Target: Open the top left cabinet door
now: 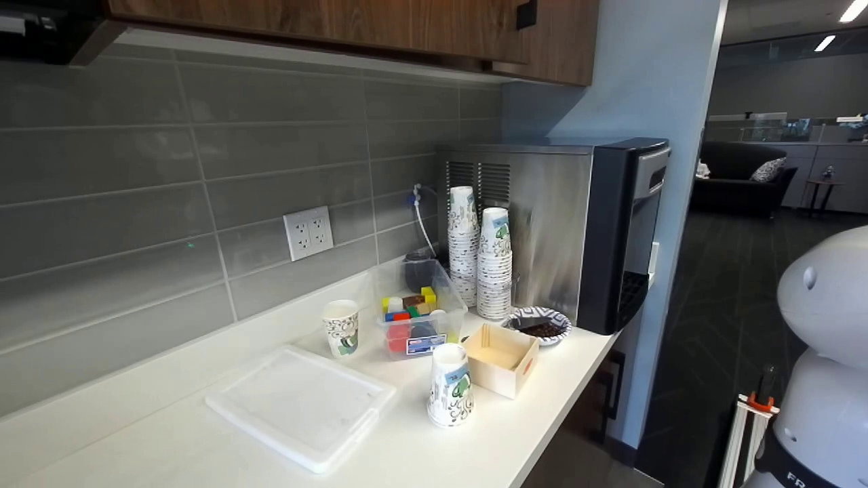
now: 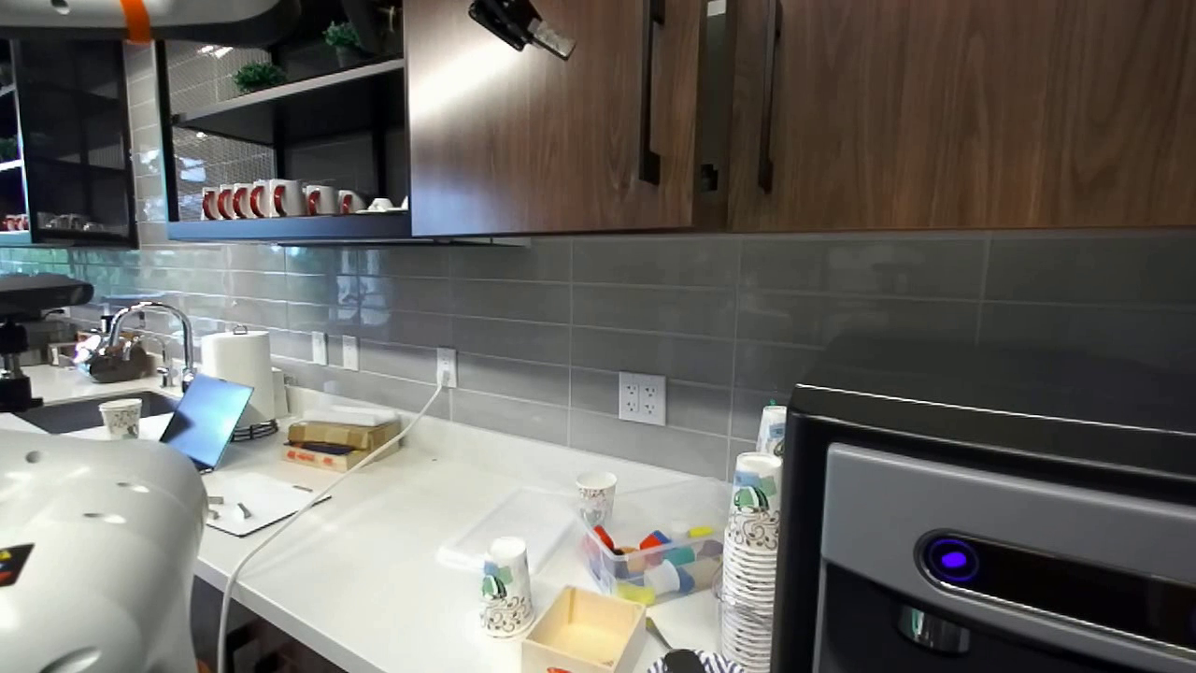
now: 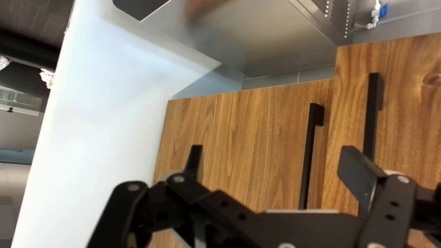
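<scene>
The gripper (image 3: 275, 165) is standing wide, holding nothing, while ahead of it the left cabinet door (image 3: 406, 117) is sitting slightly ajar, its upright handle (image 3: 371, 115) running behind one finger (image 3: 356, 179) in the wrist view rather than between both.

In both exterior views a grey tiled wall (image 1: 285, 156) rises behind a white bench (image 1: 413, 454), a white outlet plate (image 1: 308, 234) set into it. In an exterior view a pale blue wall (image 1: 630, 102) closes the bench's far end, and past it a dark floor (image 1: 722, 278) runs back to a black sofa (image 1: 725, 193) bearing a pale cushion (image 1: 768, 171), with bright strip lights (image 1: 853, 10) overhead. In an exterior view dark open shelves (image 2: 299, 227) hang above the bench, and farther off lies a sink (image 2: 75, 417) with a curved tap (image 2: 154, 306).
</scene>
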Robot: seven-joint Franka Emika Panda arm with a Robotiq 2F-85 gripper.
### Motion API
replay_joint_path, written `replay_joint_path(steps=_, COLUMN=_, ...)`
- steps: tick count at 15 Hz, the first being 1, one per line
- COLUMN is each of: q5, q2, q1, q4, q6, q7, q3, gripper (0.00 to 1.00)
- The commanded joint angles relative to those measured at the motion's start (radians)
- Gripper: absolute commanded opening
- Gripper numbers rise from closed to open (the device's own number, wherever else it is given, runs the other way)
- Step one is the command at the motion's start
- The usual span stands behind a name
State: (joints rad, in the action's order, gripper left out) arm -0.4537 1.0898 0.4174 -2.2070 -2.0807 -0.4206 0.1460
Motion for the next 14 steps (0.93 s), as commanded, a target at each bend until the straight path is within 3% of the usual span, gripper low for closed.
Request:
replay_joint_path(steps=1, q5=-0.009, q2=0.047, q1=-0.009, q4=-0.021, q6=0.047, q7=0.005, q3=-0.011, gripper=1.00)
replay_joint_path(steps=7, q5=0.019, q2=0.028, q1=-0.057, q4=0.006, q6=0.083, q7=0.050, q3=-0.050, gripper=1.00)
replay_joint_path(steps=14, q5=0.094, q2=-0.042, q1=-0.200, q4=0.038, q6=0.082, q7=0.203, q3=-0.120, gripper=1.00)
